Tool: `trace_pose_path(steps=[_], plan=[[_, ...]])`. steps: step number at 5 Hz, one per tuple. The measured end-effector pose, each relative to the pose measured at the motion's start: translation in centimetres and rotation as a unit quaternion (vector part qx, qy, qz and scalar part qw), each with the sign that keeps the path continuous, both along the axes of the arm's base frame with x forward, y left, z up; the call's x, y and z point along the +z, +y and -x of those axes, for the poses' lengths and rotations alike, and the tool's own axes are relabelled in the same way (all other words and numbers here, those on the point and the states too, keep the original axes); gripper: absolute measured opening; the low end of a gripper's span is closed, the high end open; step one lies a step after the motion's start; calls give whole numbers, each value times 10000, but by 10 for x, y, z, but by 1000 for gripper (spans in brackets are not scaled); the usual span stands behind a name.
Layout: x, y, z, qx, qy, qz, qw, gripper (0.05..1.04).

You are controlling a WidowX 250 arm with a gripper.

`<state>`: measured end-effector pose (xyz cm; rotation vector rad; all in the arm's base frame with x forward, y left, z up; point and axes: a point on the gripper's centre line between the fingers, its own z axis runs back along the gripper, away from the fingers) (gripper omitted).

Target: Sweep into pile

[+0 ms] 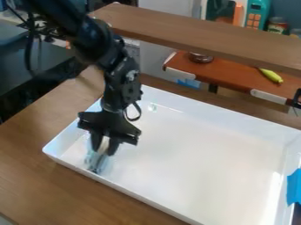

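Leftmost, beyond the white tray (194,147), I have a dark surface (20,57), and nearer, running under the tray, the brown wooden table (32,180). My arm slants in from the upper left, over the tray's far left side, and my black gripper (103,151) hangs down inside the tray's left corner. I'm grasping a pale, bluish tool (96,163): its whitish upper part sits between my fingers, and its lower part hangs below them near the tray's front wall (too blurred for me to say what sort of tool).

Right of my wrist, a small greenish spot (152,107) marks the tray's back wall. Above and behind the tray a wooden board (200,35) crosses toward the right. Beyond the tray stands a reddish-brown shelf (229,74) with blue tape (189,82) at its lower left and a round dark lid (200,57) on it; farther right on it lies a yellow-green, banana-shaped thing (271,75). Last, blue tape (294,186) clings to the tray's right wall.
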<state>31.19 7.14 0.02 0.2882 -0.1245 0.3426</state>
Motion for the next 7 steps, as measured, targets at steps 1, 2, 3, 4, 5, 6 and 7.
trace_pose_path(steps=[1, 2, 3, 4, 5, 6, 7], plan=[[1, 9, 4, -31, 111, -98, 9999, 328], [19, -8, -3, -130, -208, 370, 9990, 328], [29, -41, -3, -200, -184, 1013, 9945, 328], [55, -67, -40, -158, -601, 1323, 9893, 328], [35, -77, -57, -40, -318, 1316, 9908, 328], [23, -79, -76, 3, -262, 1203, 9924, 328], [17, -77, -90, 141, -216, 1144, 9931, 328]])
